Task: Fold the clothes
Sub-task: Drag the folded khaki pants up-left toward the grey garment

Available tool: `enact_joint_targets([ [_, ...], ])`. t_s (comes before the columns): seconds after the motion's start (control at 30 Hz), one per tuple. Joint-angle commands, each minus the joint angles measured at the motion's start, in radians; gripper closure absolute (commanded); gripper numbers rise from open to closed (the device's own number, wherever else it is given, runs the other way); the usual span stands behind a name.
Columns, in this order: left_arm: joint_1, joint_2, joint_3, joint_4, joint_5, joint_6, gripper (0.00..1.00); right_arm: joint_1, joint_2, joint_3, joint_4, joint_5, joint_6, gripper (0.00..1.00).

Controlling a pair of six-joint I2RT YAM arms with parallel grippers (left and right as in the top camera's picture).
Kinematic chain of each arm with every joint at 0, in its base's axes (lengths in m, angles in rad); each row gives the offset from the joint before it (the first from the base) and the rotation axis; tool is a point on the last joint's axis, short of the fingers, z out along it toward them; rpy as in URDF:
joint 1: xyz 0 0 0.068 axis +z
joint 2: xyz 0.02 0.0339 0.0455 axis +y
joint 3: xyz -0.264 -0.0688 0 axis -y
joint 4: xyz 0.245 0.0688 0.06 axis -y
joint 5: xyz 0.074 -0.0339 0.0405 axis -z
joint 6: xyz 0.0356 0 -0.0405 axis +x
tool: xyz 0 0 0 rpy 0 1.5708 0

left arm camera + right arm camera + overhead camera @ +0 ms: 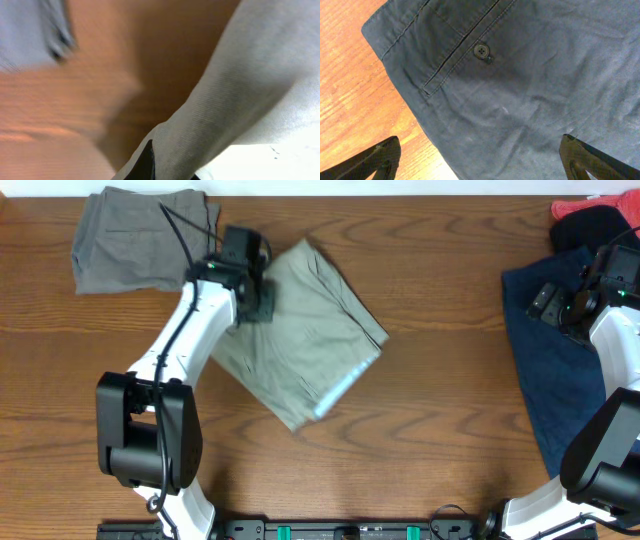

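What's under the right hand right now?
A navy garment, its pocket button facing up, lying on the wooden table. Anything beneath the cloth is covered, so I can't tell.

Overhead looks straight down on the table; wrist views press close on its khaki shorts and navy garment.

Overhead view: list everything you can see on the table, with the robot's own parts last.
centre shorts: one, pale khaki, mid-table, partly folded.
folded garment: one, grey-khaki, top-left of the view.
navy garment: one, navy blue, right side.
black garment: one, black, top-right corner.
red garment: one, red, top-right edge beside the black one.
table: one, brown wood.
left gripper: one, black, shut, holding up part of the centre shorts.
right gripper: one, black, open above the navy garment.
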Motion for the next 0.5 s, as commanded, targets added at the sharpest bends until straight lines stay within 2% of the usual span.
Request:
enact_joint_targets([
  [0.0,0.032,0.006,0.067,0.04,-0.072,0.084,0.94,-0.001,-0.023,0.01,-0.001,0.006,-0.01,0.01],
  [0.27,0.122,0.006,0.075,0.288,-0.166,0.092,0.94,-0.001,-0.023,0.01,-0.001,0.006,-0.01,0.01],
  [0.47,0.164,0.006,0.075,0.486,-0.172,0.081,0.94,-0.001,-0.023,0.01,-0.001,0.006,-0.01,0.01],
])
